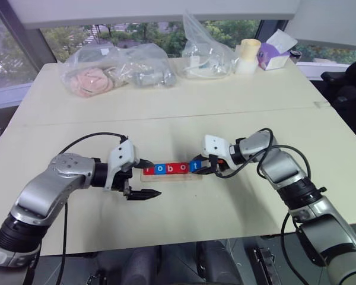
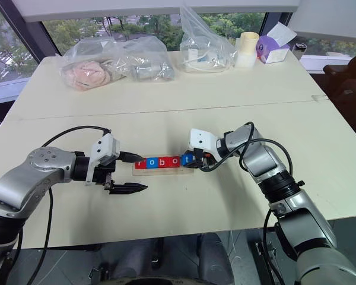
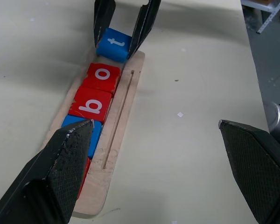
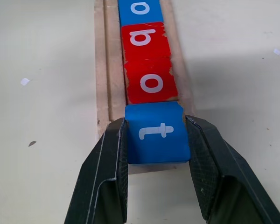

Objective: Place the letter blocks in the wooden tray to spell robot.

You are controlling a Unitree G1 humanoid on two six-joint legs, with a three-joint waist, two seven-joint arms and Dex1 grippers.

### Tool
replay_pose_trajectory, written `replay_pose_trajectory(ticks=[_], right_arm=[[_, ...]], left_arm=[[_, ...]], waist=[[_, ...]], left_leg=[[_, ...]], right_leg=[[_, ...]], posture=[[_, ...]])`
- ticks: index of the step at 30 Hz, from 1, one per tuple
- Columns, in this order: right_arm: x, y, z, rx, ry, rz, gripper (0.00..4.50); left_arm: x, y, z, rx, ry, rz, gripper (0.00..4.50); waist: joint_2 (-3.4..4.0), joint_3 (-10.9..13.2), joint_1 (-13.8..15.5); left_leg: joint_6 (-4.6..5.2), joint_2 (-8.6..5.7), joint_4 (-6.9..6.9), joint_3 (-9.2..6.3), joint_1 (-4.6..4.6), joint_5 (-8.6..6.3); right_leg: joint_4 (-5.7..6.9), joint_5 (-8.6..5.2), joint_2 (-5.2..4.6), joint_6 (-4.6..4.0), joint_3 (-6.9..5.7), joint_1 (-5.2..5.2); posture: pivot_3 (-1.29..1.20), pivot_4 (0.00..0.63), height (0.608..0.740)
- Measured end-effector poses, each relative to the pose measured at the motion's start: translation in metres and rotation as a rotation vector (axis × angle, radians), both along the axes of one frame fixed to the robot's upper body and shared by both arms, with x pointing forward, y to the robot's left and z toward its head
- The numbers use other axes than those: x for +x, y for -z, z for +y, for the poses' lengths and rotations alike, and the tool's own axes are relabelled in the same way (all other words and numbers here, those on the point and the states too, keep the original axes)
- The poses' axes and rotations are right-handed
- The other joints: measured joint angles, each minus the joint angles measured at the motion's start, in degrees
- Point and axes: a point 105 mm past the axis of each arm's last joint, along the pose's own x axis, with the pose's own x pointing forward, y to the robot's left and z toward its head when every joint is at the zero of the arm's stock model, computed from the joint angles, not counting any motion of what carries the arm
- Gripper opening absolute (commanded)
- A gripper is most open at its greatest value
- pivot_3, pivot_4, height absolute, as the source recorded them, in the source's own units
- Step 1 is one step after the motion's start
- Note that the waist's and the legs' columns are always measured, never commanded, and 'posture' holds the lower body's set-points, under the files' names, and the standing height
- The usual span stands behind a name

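The wooden tray [image 1: 166,177] lies at the middle of the table, and the letter blocks in it read r, o, b, o, t from left to right. My right gripper [image 4: 155,122] is shut on the blue t block [image 4: 158,135] at the tray's right end. That block is a small gap away from the red o [image 4: 151,83], beyond which come the red b [image 3: 91,105] and a blue o [image 3: 94,133]. My left gripper [image 1: 145,178] stands open at the tray's left end, one finger on each side of it, holding nothing. Its finger [image 3: 60,168] partly hides the red r.
At the back of the table lie clear plastic bags [image 1: 92,74] [image 1: 204,53], a pale roll [image 1: 247,54] and a purple tissue box [image 1: 276,53]. A seam [image 1: 166,116] crosses the table behind the tray. Bare tabletop lies in front, up to the near edge [image 1: 178,240].
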Motion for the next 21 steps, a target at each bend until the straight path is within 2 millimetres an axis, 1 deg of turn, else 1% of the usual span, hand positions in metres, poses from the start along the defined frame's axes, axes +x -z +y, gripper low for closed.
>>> replay_pose_trajectory(ticks=[5,7,8,10,12,16,21], right_arm=[[0.001,0.003,-0.002,-0.003,0.005,0.01,1.17],[0.001,0.004,-0.001,-0.003,0.0,0.012,2.2],[0.001,0.005,-0.001,-0.002,-0.001,0.014,2.55],[0.002,0.008,-0.002,0.001,0.008,0.021,3.53],[0.004,0.006,-0.001,0.005,0.009,0.008,4.47],[0.006,0.005,-0.001,0.016,0.02,0.0,4.47],[0.01,-0.011,-0.002,0.069,0.053,-0.024,4.47]], left_arm=[[0.0,0.0,-0.001,-0.003,0.001,0.0,4.5],[0.0,0.0,-0.001,-0.002,0.0,-0.001,4.5],[0.0,0.0,-0.001,-0.001,-0.001,-0.001,4.5],[0.001,0.001,0.0,-0.001,-0.006,0.001,4.5],[0.002,0.002,0.001,0.0,-0.011,0.003,4.5],[0.005,0.003,0.004,0.002,-0.016,-0.01,4.5],[0.01,0.008,0.012,0.005,-0.032,-0.009,4.5]], waist=[[0.0,0.0,0.0],[0.0,0.0,0.0],[0.0,0.0,0.0],[0.0,0.0,0.0],[0.0,0.0,0.0],[0.0,0.0,0.0],[0.0,0.0,0.0]], left_leg=[[0.0,0.0,0.0,0.0,0.0,0.0],[0.0,0.0,0.0,0.0,0.0,0.0],[0.0,0.0,0.0,0.0,0.0,0.0],[0.0,0.0,0.0,0.0,0.0,0.0],[0.0,0.0,0.0,0.0,0.0,0.0],[0.0,0.0,0.0,0.0,0.0,0.0],[0.0,0.02,0.0,0.0,0.0,0.0]], right_leg=[[0.0,0.0,0.0,0.0,0.0,0.0],[0.0,0.0,0.0,0.0,0.0,0.0],[0.0,0.0,0.0,0.0,0.0,0.0],[0.0,0.0,0.0,0.0,0.0,0.0],[0.0,0.0,0.0,0.0,0.0,0.0],[0.0,0.0,0.0,0.0,0.0,0.0],[0.0,0.0,0.0,-0.01,0.0,0.0]], posture=[[0.0,0.15,0.74],[0.0,0.15,0.74],[0.0,0.15,0.74],[0.0,0.15,0.74],[0.0,0.15,0.74],[0.0,0.15,0.74],[0.0,0.15,0.74]])
